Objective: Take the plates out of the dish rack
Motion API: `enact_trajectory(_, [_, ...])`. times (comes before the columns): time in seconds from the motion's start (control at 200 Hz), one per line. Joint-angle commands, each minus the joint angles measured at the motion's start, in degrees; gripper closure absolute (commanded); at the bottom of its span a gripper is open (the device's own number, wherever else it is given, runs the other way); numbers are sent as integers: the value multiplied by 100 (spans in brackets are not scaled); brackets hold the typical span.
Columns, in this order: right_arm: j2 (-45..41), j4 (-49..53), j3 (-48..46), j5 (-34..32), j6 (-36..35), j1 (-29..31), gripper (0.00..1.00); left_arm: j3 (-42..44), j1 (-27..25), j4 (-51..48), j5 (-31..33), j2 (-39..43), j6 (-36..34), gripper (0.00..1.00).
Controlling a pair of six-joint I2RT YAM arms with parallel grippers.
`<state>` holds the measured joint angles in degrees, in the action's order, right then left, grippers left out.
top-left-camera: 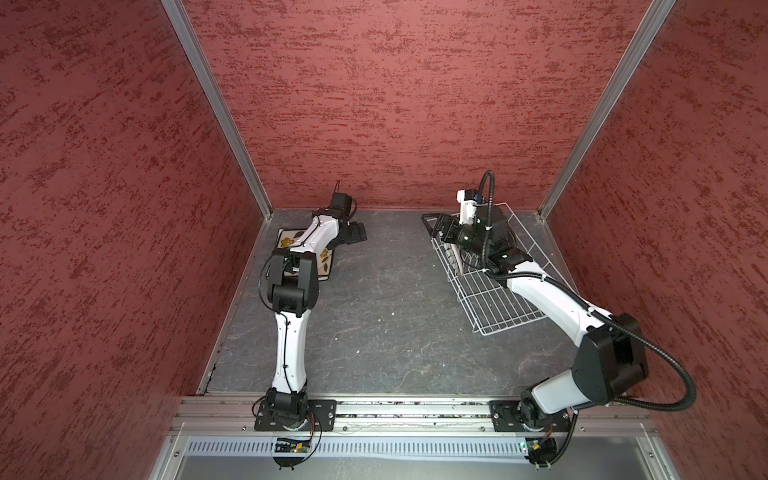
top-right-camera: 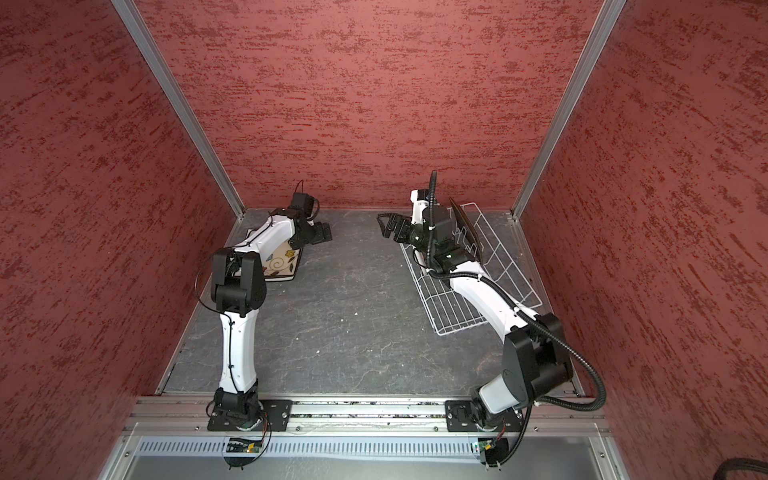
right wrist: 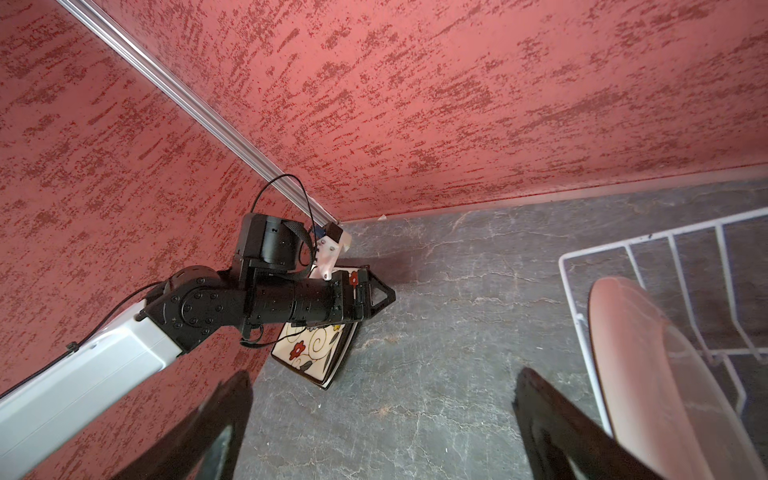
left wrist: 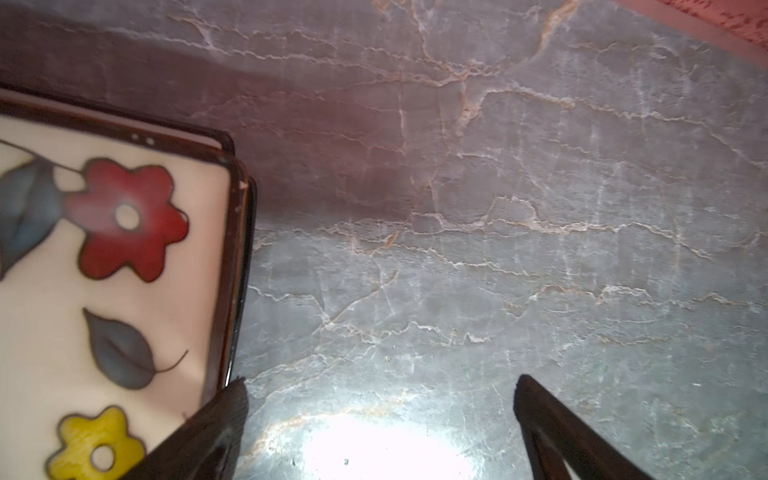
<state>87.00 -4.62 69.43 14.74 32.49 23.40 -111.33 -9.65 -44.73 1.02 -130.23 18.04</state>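
Note:
A floral cream square plate (left wrist: pixel 124 270) lies on top of a stack at the back left of the floor, showing in both top views (top-left-camera: pixel 286 241) (top-right-camera: pixel 286 259) and in the right wrist view (right wrist: pixel 316 353). The dark rim of another plate (left wrist: pixel 249 232) shows beneath it. My left gripper (left wrist: pixel 380 399) (top-left-camera: pixel 356 235) (top-right-camera: pixel 322 232) hangs open and empty just beside the stack. The white wire dish rack (top-left-camera: pixel 494 307) (top-right-camera: pixel 446 307) (right wrist: pixel 681 282) stands at the back right. A glossy dark plate (top-right-camera: pixel 469 228) (right wrist: pixel 648 374) stands on edge in it. My right gripper (right wrist: pixel 382 386) (top-left-camera: pixel 438 226) (top-right-camera: pixel 390 226) is open and empty over the rack's far left corner.
Red textured walls with aluminium corner posts (top-left-camera: pixel 216 104) close in the left, back and right. The floor is grey marbled stone (top-left-camera: pixel 382 299). The right forearm (top-left-camera: pixel 540 295) lies across the rack's near half. A metal rail (top-left-camera: pixel 395 411) carries both arm bases in front.

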Motion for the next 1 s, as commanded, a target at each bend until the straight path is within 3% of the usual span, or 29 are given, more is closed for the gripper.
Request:
enact_trajectory(0.0, [-120, -74, -72, -77, -85, -30, 1, -184, -10, -162, 235, -129, -159, 1])
enact_trajectory(0.697, [-96, -129, -70, -31, -58, -46, 1, -371, -2, -422, 609, -195, -222, 1])
enact_trajectory(0.997, [-98, -162, -92, -11, -47, -50, 1, -318, -19, -238, 184, -116, -213, 0])
